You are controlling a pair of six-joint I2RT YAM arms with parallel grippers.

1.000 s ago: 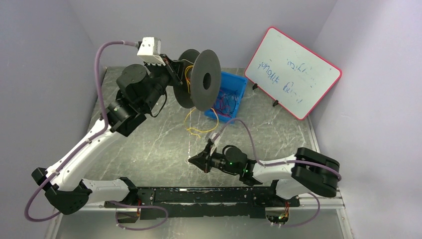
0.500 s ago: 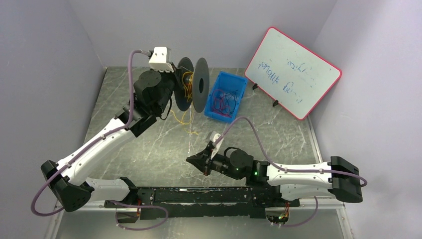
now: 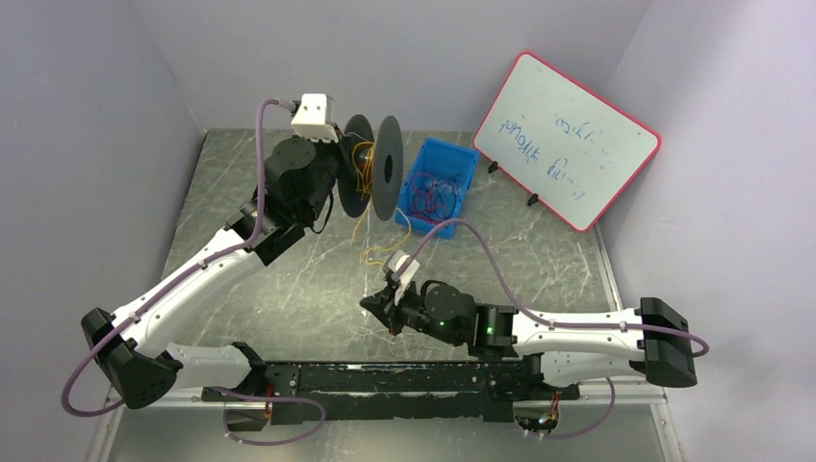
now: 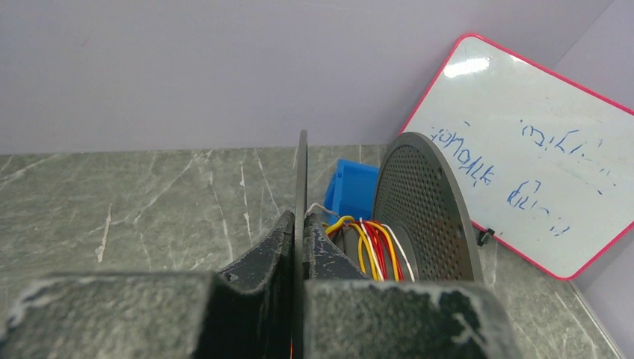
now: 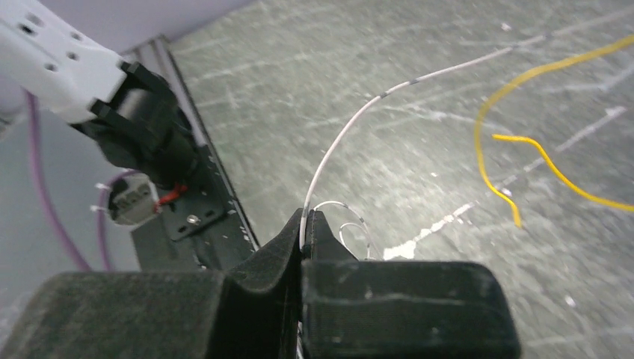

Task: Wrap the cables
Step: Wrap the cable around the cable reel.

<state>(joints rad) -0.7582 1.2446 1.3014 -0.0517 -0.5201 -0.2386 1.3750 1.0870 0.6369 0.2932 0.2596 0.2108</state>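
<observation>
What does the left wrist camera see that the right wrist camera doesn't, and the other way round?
Only the left wrist: the left gripper shut on a black spool by its rim, yellow, red and white cables wound on its core, a blue bin and a whiteboard. Only the right wrist: the right gripper pinching a white cable, with a yellow cable loose beyond. Both: the grey marbled table.

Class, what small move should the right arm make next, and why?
Probably lift the white wire toward the spool: the right gripper is shut on it well above the table, while the left gripper clamps the spool's flange, other wires already on its hub.
</observation>
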